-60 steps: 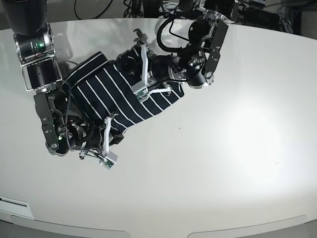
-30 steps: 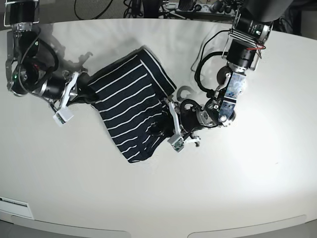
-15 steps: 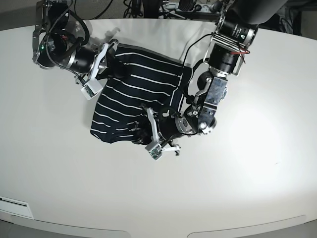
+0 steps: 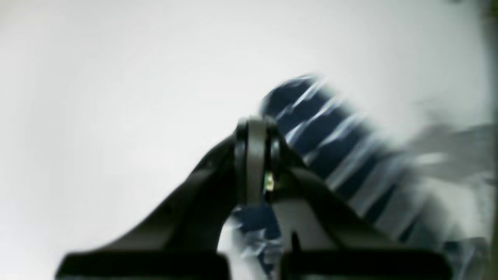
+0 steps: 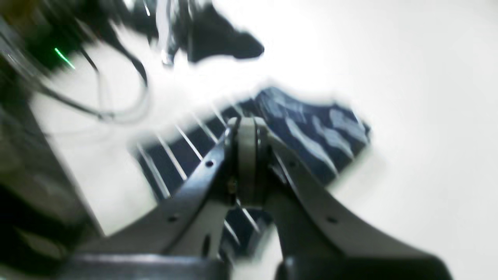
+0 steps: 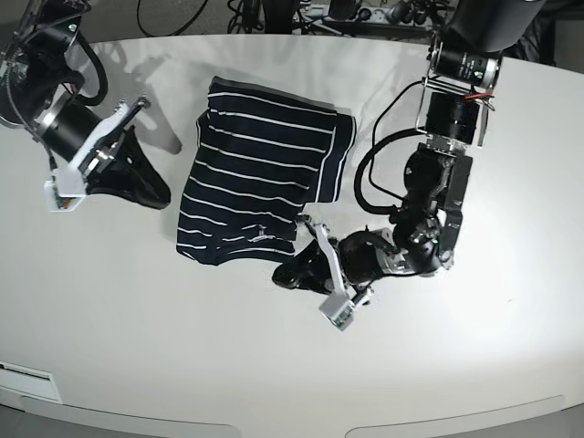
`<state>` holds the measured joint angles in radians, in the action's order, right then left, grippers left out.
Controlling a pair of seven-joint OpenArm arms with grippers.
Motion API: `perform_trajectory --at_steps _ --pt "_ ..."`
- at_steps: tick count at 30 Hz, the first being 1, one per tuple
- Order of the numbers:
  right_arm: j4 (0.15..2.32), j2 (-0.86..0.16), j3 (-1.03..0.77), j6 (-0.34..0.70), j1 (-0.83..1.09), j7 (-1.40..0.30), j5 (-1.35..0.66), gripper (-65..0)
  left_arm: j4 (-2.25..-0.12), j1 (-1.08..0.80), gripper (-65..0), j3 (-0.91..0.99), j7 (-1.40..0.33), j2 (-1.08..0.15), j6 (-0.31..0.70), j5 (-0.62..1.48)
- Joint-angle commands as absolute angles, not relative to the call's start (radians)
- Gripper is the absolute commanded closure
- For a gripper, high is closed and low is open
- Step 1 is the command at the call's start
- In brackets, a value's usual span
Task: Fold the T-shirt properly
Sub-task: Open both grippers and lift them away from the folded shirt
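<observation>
Folded T-shirt (image 6: 260,178) lying flat on the white counter (image 6: 474,347); left claw (image 6: 308,248) and right claw (image 6: 139,109) both closed, empty, beside it.

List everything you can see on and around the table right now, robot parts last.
T-shirt: one, dark navy with thin white stripes, folded, lying flat on the table between the two arms.
Table: one, white, fills the base view.
Cables: several, black, behind the table's far edge.
Right gripper: one, black and white, base view's left, jaws shut, clear of the shirt.
Left gripper: one, black and white, at the shirt's near right corner, jaws shut; grip on cloth unclear.
</observation>
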<state>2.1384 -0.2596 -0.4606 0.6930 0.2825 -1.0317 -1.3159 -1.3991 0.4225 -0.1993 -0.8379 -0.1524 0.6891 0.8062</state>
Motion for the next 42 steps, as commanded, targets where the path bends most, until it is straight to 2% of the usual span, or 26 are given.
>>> perform_trajectory --at_steps 1,5,8,11,16,24,31,42 --pt "2.154 -0.269 -0.484 0.698 0.274 -1.025 -1.363 0.0 -1.445 0.434 0.0 -0.163 -0.871 -0.167 0.698 0.910" --pt "2.154 -0.269 -0.519 0.698 0.275 -1.137 -1.484 0.0 -1.518 0.385 0.0 -0.036 -1.110 -0.202 0.698 1.315" --pt "2.154 -0.278 -0.519 0.698 0.290 -1.194 -1.484 0.0 -1.536 0.334 0.0 0.060 -1.241 -0.202 0.698 1.484" --pt "2.154 -0.297 -0.520 0.698 0.323 -1.226 -1.484 0.0 -1.556 0.268 0.0 0.150 -1.326 -0.203 0.698 1.484" --pt "2.154 -0.299 -0.558 0.698 0.406 -1.243 -1.484 0.0 -1.650 0.121 0.0 0.260 -1.336 -0.243 0.698 1.484" --pt "2.178 -0.300 -0.690 0.698 0.579 -1.283 -1.484 0.0 -1.975 -0.225 0.0 0.338 -1.337 -0.314 0.698 1.484" --pt "2.320 -0.299 -0.769 0.698 0.802 -1.316 -1.484 0.0 -2.225 -0.556 0.0 0.433 -1.337 -0.319 0.698 1.484" --pt "2.356 -0.299 -0.833 0.698 1.121 -1.391 -1.484 0.0 -2.291 -1.026 0.0 0.539 -1.338 -0.319 0.698 1.477"
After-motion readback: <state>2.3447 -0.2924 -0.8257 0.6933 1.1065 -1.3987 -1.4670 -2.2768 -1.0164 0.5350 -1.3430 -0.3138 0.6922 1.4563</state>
